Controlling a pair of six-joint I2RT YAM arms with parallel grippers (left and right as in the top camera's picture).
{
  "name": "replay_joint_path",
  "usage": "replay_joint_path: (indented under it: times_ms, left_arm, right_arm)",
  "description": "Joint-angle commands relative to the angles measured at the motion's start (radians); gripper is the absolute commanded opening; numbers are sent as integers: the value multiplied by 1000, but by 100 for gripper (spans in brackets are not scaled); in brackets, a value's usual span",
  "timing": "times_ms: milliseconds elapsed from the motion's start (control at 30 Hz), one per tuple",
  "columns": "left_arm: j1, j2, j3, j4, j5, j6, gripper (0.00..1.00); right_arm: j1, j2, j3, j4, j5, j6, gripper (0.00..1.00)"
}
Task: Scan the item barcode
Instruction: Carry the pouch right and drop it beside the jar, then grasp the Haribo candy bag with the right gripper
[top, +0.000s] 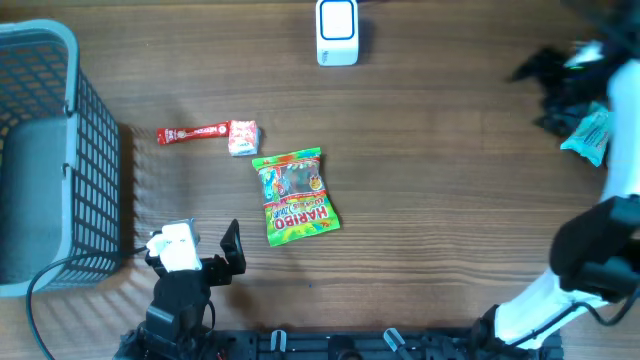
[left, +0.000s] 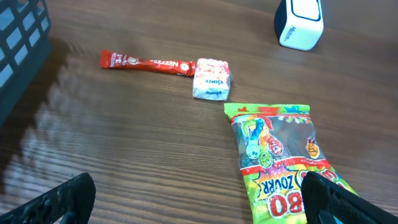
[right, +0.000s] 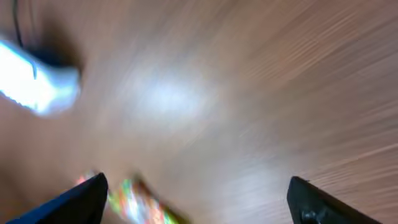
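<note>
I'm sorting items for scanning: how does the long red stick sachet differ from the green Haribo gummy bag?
The long red stick sachet is narrow, red with white lettering; the green Haribo gummy bag is far wider and multicoloured. In the overhead view the sachet runs side to side, its end seemingly against a small white packet; the bag runs roughly up and down, touching nothing. Both lie flat on the wooden table, unheld.

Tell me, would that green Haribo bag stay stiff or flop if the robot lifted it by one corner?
It would probably flop: the Haribo bag looks like thin, crinkled film. Its glossy surface may be slippery between the fingers. It lies quite flat on the table, so it is likely light.
</note>
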Motion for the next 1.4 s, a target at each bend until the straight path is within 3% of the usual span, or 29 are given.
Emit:
replay_joint_path:
  times_ms: [0,100,200,267,367,467,700,1067,1133,1200,1233,1300,1333,1367]
  left_arm:
    - [-3,-5,-5,2,-13,-2,100]
    - [-3,-5,-5,2,-13,-2,100]
    - [-3,-5,-5,3,-13,-2,100]
    - [-3,-5,-5,2,-13,-2,100]
    - [-3,-5,-5,2,-13,-2,100]
    - [-3,-5,-5,2,-13,-2,100]
    - [-3,-5,-5,2,-13,-2,100]
    - [-3,-5,-5,2,-13,-2,100]
    - [-3,-5,-5,2,-13,-2,100]
    - [-3,-5,-5,3,-13,-2,100]
    - [-3,-5,-5,3,-13,-2,100]
    - [-3,-5,-5,2,-13,-2,100]
    - [-3,-5,-5,2,-13,-2,100]
    - [-3,-5,-5,2,-13,-2,100]
  right_arm:
    - [241,-2,-57,-18,-94,-303,97]
    - [517,0,-109,85,-4,-325,100]
    - [653,0,-109,168,33,-313,100]
    - [764,12,-109,235,50,-224,100]
    - [893,51,-109,302,234,-109,100]
    - [975,113,-109,365,296,-65,100]
    - [1012,264,-109,372,288,17,100]
    - [1037,362,-149,346,285,15,100]
    - [1037,375,-159,352,285,18,86]
    - [1037,372,-159,351,277,42,61]
    - [1031,360,-156,348,240,39,43]
    - [1007,344,-130,320,153,39,21]
    - [988,336,-108,298,85,37,5]
    - [969,328,-88,278,19,26,4]
